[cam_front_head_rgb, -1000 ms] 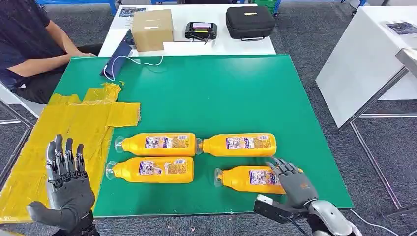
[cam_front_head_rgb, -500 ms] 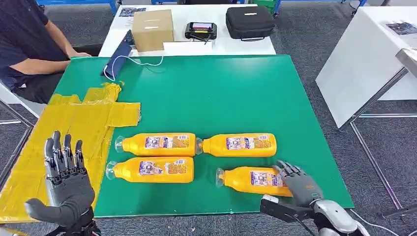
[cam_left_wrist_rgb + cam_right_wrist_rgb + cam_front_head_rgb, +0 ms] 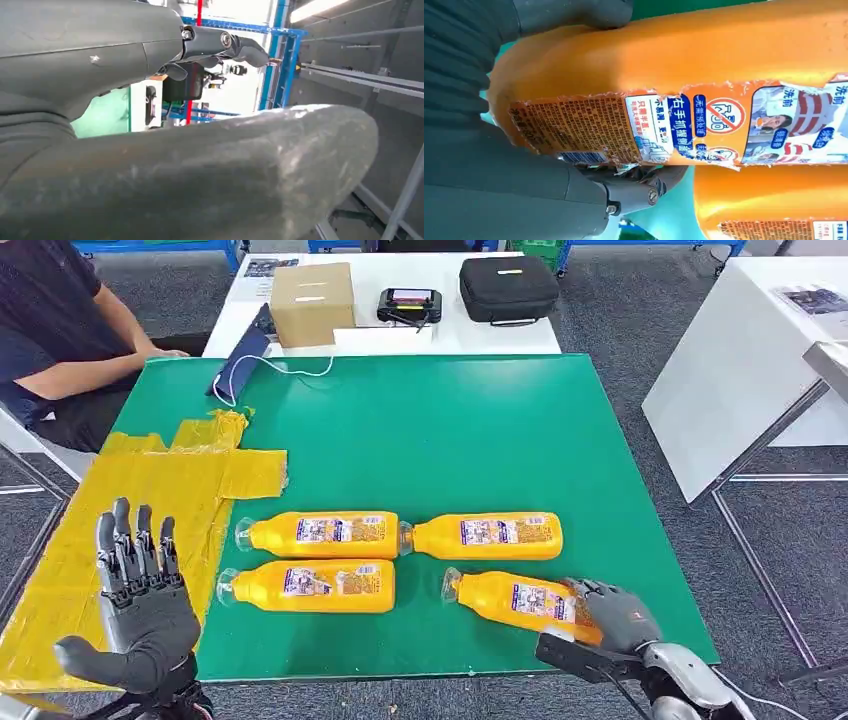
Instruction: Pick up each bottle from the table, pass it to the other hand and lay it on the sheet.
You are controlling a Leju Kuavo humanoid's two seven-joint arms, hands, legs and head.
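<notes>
A grey carpeted room holds a desk [image 3: 440, 430] covered with a green mat, and a crumpled yellow plastic sheet [image 3: 120, 510] lies over its left side. Four orange plastic bottles with printed labels lie on their sides on the near half of the mat, necks pointing left. Two form the far row: the far-left bottle [image 3: 320, 535] and the far-right bottle [image 3: 485, 536], lying end to end, almost touching. The near-left bottle [image 3: 310, 586] lies just beside the far-left one. The near-right bottle [image 3: 515, 600] is tilted, its base end nearer the desk's near edge. The right hand [image 3: 612, 616] grips that bottle's base end; in the right wrist view the thumb and the dark fingers [image 3: 634, 187] wrap around the orange body [image 3: 704, 65]. The left hand [image 3: 140, 605] is held upright over the near part of the yellow sheet, palm up, fingers apart and holding nothing. A person in a dark shirt [image 3: 45, 335] sits at the far left corner. Beyond the desk, a white table [image 3: 400, 335] carries a brown cardboard box [image 3: 310, 300] and a black zipped case [image 3: 508, 285].
</notes>
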